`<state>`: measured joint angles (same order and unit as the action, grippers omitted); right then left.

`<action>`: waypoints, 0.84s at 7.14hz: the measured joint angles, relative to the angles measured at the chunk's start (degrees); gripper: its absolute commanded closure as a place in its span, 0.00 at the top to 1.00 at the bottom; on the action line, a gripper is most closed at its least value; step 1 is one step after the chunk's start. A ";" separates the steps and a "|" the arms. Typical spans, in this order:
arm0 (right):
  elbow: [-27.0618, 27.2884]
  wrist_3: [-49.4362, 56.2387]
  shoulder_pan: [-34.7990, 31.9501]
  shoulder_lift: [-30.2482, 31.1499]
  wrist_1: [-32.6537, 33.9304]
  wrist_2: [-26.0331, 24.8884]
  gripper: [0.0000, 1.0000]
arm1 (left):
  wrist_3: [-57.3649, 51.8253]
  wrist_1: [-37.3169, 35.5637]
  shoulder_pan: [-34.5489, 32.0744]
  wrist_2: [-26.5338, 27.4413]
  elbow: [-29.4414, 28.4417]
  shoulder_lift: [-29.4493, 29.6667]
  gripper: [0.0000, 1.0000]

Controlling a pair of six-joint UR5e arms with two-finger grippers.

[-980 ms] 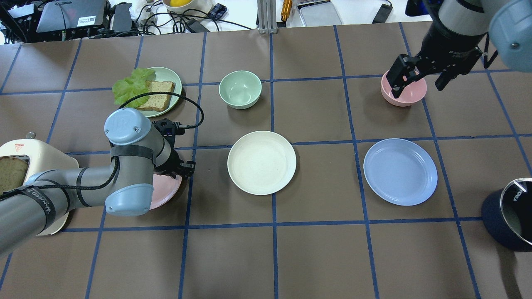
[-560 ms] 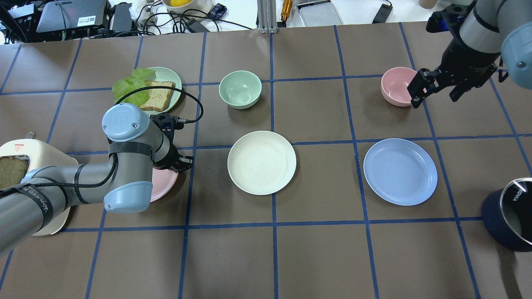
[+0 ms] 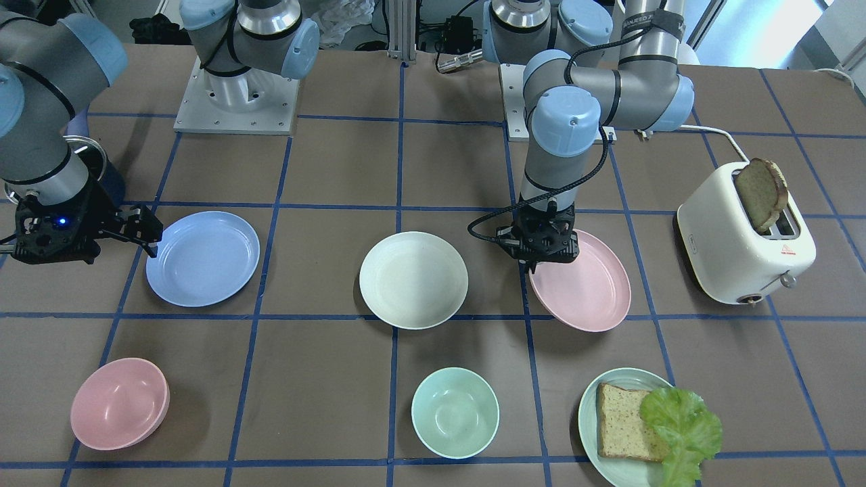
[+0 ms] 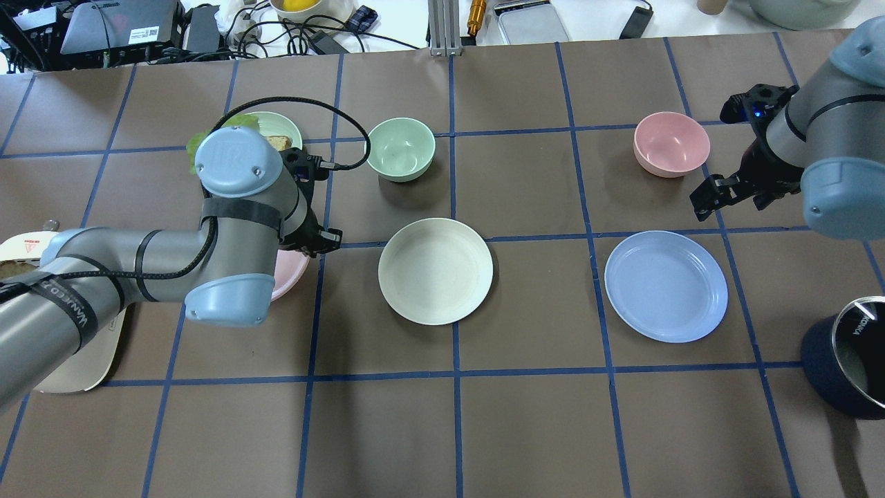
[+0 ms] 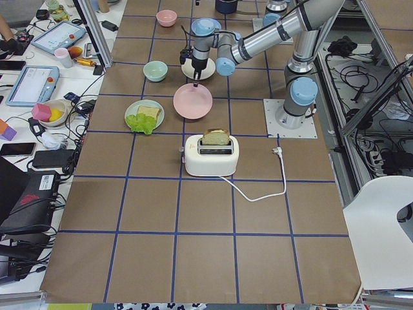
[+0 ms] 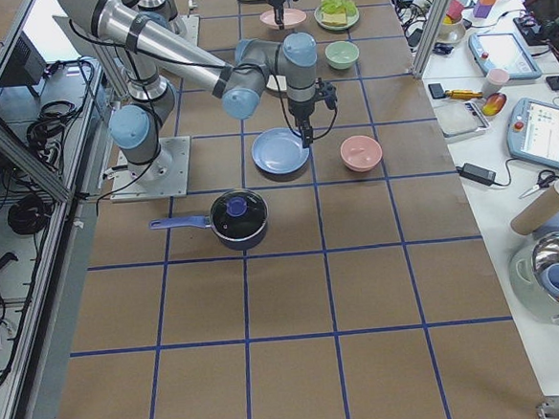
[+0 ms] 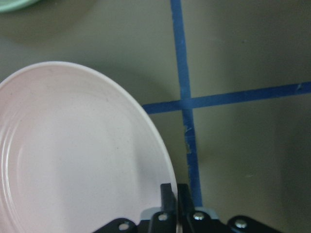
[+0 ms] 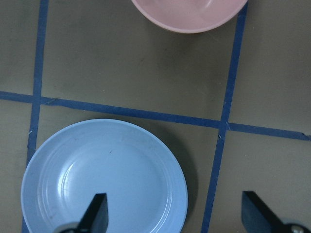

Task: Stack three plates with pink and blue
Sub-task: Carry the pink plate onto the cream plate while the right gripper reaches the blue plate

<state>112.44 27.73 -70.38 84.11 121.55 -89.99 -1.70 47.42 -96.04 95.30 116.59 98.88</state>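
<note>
The cream-white plate (image 4: pixel 435 271) lies at the table's middle. The light blue plate (image 4: pixel 666 286) lies to its right, flat and untouched. My left gripper (image 4: pixel 319 243) is shut on the rim of the pale pink plate (image 3: pixel 580 284). It holds the plate a little off the table and slightly tilted, left of the cream plate. The left wrist view shows the fingers (image 7: pixel 167 194) pinched on the pink rim (image 7: pixel 73 155). My right gripper (image 4: pixel 733 200) is open and empty, hovering just beyond the blue plate's far edge (image 8: pixel 104 179).
A pink bowl (image 4: pixel 671 144) and a mint bowl (image 4: pixel 399 149) stand at the back. A pale green plate with bread and lettuce (image 3: pixel 636 426) is behind my left arm. A toaster (image 3: pixel 744 243) stands at the left end, a dark pot (image 4: pixel 847 366) at the right edge.
My left gripper has closed on the pink plate's rim and is now higher. My right gripper has moved from over the pink bowl to the blue plate's far edge.
</note>
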 measured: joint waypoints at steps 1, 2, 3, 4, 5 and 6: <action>0.34 -0.18 0.50 -1.89 1.74 -0.06 0.89 | 3.48 4.58 -3.09 0.06 -4.42 0.83 0.00; 0.47 -0.28 0.84 -3.32 2.46 -0.10 0.89 | 7.48 7.24 -6.23 -0.04 -7.79 1.89 0.00; 0.58 -0.43 1.02 -4.38 2.75 -0.15 0.89 | 11.63 8.62 -9.33 -0.24 -10.57 3.30 0.00; 0.71 -0.76 1.16 -5.31 2.85 -0.25 0.87 | 15.32 9.63 -12.56 -0.33 -13.38 5.21 0.00; 0.88 -1.19 1.57 -6.15 2.89 -0.66 0.86 | 18.45 10.40 -15.85 -0.19 -16.04 7.36 0.00; 1.41 -1.48 2.33 -6.90 2.90 -1.29 0.85 | 22.26 11.44 -19.05 -0.02 -18.63 9.60 0.00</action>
<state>113.84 26.25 -68.05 77.20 124.45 -91.28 20.56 58.86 -115.09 95.28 97.96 108.48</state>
